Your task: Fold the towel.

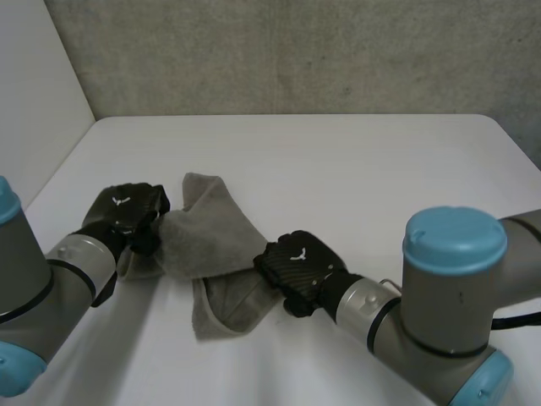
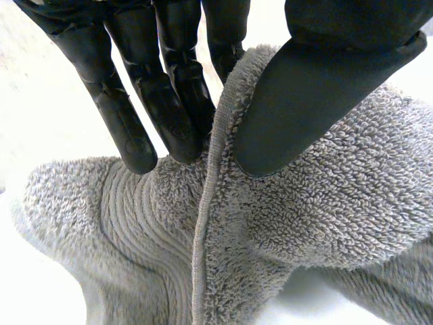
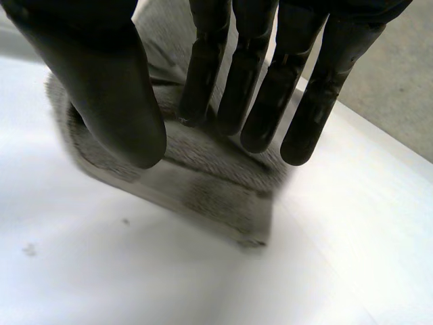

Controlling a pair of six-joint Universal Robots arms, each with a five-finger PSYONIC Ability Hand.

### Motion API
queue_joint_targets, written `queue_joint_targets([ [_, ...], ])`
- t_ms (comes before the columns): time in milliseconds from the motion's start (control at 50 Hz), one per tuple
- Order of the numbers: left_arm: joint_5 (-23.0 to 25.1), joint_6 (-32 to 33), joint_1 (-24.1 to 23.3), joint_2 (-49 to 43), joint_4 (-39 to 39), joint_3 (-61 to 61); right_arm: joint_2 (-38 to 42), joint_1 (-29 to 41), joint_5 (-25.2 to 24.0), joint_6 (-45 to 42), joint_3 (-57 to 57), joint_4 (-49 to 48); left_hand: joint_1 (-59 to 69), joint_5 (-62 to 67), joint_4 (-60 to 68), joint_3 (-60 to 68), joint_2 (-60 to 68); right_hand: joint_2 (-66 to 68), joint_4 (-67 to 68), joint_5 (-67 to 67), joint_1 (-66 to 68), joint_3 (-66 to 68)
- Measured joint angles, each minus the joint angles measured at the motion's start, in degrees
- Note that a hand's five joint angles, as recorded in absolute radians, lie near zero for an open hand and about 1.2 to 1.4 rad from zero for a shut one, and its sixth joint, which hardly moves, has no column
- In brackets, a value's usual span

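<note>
A grey towel (image 1: 211,241) lies crumpled on the white table (image 1: 355,169), left of the middle. My left hand (image 1: 127,211) is at the towel's left end. In the left wrist view its fingers (image 2: 162,101) and thumb (image 2: 304,101) pinch a hemmed edge of the towel (image 2: 325,196) between them. My right hand (image 1: 296,262) is at the towel's right side. In the right wrist view the towel (image 3: 216,183) is beyond its open thumb (image 3: 115,88) and straight fingers (image 3: 264,88), and a corner (image 3: 257,233) lies on the table past the fingertips.
A grey wall (image 1: 296,51) runs along the table's far edge and a white panel (image 1: 34,93) stands at its left side. Bare tabletop stretches behind and to the right of the towel.
</note>
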Motion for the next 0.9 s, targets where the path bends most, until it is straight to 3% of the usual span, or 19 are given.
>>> queue_joint_targets([
  [60,0.02,0.03,-0.01,2.14,-0.01,-0.12,1.19,-2.02,-0.08,0.27,-2.36,2.49,0.00,0.00,0.00,0.01,0.00,-13.09,-12.46,-13.00,-12.47,-12.89],
  [200,0.05,0.08,-0.01,3.94,-0.01,-0.18,4.95,-4.76,0.01,0.82,-7.58,4.99,0.00,0.00,0.00,0.02,0.00,-23.78,-23.77,-25.09,-23.40,-23.89],
  [320,0.05,0.09,0.04,3.98,-0.03,-0.18,7.89,-5.37,0.25,2.38,-12.02,5.17,0.00,0.00,0.01,0.02,0.00,-25.24,-26.08,-27.29,-25.21,-26.13],
  [520,0.19,0.08,0.11,7.17,-1.14,-0.09,15.05,-4.99,-0.30,11.97,-24.14,7.73,0.00,0.00,0.01,0.02,0.01,-26.29,-27.12,-28.45,-26.03,-26.13],
  [720,0.31,0.14,-0.07,12.58,-2.73,-0.03,27.23,-2.00,-5.55,26.42,-41.51,14.98,0.00,0.00,0.01,0.05,0.03,-26.29,-27.12,-28.12,-26.03,-26.13],
  [780,0.32,0.16,-0.10,13.36,-2.79,0.04,30.40,-0.24,-6.80,29.37,-45.83,17.12,0.00,0.00,0.01,0.05,0.04,-24.11,-24.47,-24.11,-22.86,-23.74],
  [900,0.32,0.18,0.01,13.42,-2.68,0.48,33.58,1.88,-6.58,31.08,-52.65,20.71,0.00,0.00,0.01,0.05,0.05,11.28,11.12,12.46,12.05,11.14],
])
